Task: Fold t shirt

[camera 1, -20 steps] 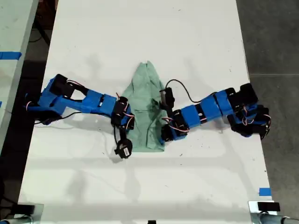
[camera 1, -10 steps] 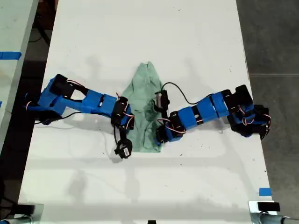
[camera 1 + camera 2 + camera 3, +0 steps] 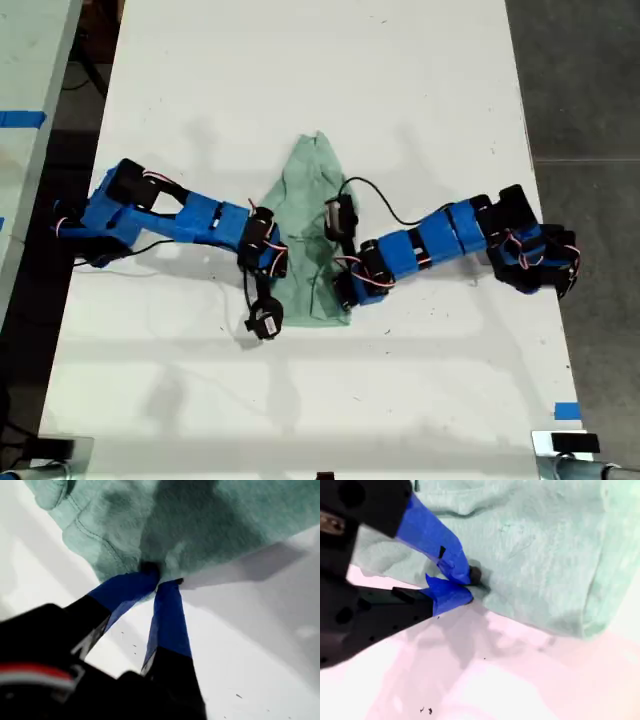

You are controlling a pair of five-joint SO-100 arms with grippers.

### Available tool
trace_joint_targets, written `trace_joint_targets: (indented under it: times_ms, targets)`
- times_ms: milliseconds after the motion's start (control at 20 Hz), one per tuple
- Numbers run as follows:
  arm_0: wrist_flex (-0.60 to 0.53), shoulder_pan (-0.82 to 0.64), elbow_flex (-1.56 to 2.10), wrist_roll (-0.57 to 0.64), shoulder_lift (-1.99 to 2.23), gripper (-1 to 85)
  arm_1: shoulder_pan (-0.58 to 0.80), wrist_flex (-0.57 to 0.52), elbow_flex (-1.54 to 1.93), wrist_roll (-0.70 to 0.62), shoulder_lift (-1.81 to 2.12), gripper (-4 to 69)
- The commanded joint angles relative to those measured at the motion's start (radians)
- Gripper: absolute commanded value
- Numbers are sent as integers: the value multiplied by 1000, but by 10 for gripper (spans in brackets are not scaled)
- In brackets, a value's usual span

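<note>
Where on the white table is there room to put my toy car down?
The table is bare across the far stretch beyond the t shirt, and across the near stretch below both arms, toward the blue tape. The middle is crowded: both arms and the shirt fill it.

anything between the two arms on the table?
Only the wrinkled pale mint-green cloth t shirt, spanning the gap between both arms in the exterior view.
</note>
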Motion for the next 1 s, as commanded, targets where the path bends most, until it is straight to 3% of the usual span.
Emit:
trace_joint_targets:
  times_ms: [0, 300, 950]
  targets:
    - [3, 6, -74, 37, 89, -1, -6, 63, -106, -51, 103, 17]
    - [78, -72, -71, 127, 273, -1, 97, 83, -94, -190, 331, 16]
    - [121, -526, 9, 420, 437, -1, 569, 77, -6, -541, 540, 16]
